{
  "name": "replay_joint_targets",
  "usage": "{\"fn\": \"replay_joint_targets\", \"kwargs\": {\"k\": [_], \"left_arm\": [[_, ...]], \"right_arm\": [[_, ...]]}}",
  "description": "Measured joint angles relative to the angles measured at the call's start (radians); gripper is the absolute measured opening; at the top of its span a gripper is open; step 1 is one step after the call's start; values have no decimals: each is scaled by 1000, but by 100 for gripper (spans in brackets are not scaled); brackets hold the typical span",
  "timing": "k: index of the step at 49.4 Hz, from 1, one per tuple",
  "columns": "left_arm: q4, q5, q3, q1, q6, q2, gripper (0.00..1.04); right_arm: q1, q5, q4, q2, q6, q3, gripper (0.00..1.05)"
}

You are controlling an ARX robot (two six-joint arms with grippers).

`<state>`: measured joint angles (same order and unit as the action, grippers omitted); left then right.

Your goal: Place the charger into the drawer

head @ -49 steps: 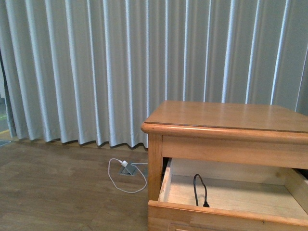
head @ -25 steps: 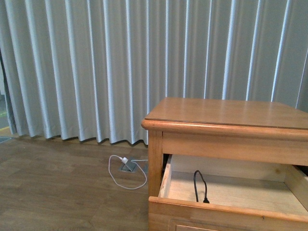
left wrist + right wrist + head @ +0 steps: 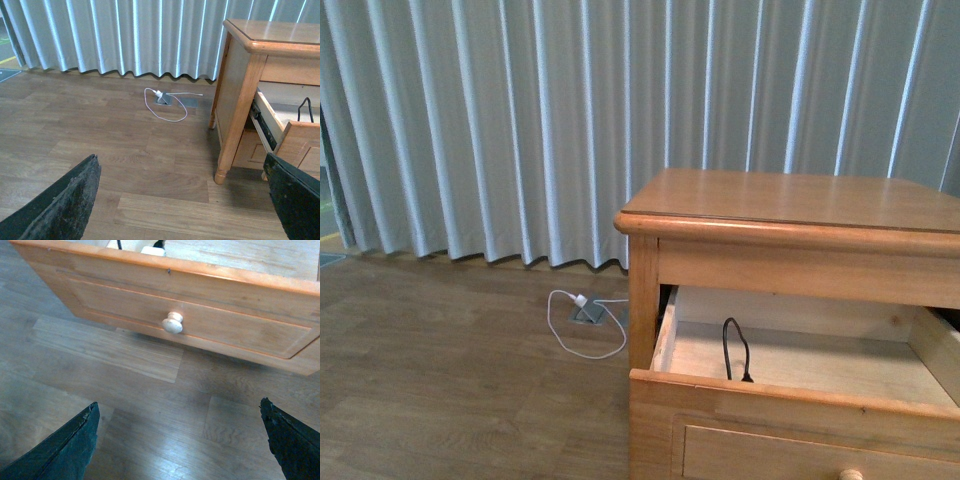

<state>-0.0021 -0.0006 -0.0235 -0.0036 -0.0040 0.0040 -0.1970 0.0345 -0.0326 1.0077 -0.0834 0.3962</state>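
The charger (image 3: 734,350) lies inside the pulled-out drawer (image 3: 800,415), toward its nine o'clock end. The left tool (image 3: 180,159) and right tool (image 3: 178,403) both gape wide, holding nothing.

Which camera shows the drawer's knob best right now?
The right wrist view: the knob sits whole on the drawer front. The front view clips it at the bottom edge; the left wrist view doesn't show it.
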Motion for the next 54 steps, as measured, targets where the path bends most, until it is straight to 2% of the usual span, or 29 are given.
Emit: {"fn": "replay_joint_targets", "kwargs": {"k": [11, 21, 45, 54], "left_arm": [[0, 0, 0, 0, 0, 0, 99], [0, 0, 0, 0, 0, 0, 99], [0, 0, 0, 0, 0, 0, 99], [0, 0, 0, 0, 0, 0, 99]], "right_arm": [[-72, -65, 107, 266, -64, 101, 96], [-84, -100, 173, 505, -97, 245, 96], [1, -269, 423, 896, -128, 484, 96], [9, -292, 476, 978, -123, 570, 96]]}}
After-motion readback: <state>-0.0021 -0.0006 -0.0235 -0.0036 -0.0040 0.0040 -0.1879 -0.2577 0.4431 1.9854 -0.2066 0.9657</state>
